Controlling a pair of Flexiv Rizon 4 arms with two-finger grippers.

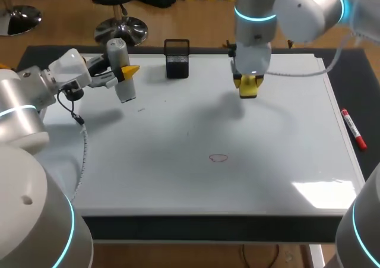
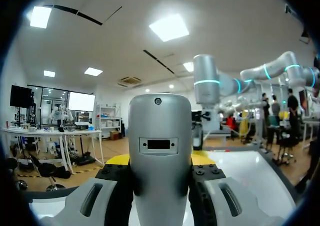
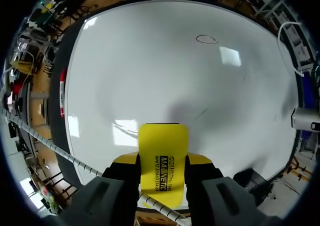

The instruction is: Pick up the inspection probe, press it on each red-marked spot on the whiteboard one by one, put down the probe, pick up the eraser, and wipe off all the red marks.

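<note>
The left gripper [image 1: 126,73] has its jaws closed on the silver-grey, rounded plastic inspection probe [image 1: 119,54], a finger on each flank. It holds the probe lifted at about ten o'clock of the white rectangular whiteboard [image 1: 178,179], probably to keep the surface free for the other arm. The right gripper [image 1: 248,81] hangs at about one o'clock, jaws clamped on the narrow sides of the flat yellow eraser [image 3: 163,151]. The eraser's wiping end points down at the board and seems clear of it, judging by the shadow lying apart. One thin red ring-shaped mark [image 1: 218,157] lies near the middle, toward five o'clock, well apart from both tools. I judge wiping it to be the step at hand, though the probe is not yet set down. A black mesh holder [image 1: 177,59] stands at eleven o'clock, and a red marker pen [image 1: 352,129] lies off the board at three o'clock.
</note>
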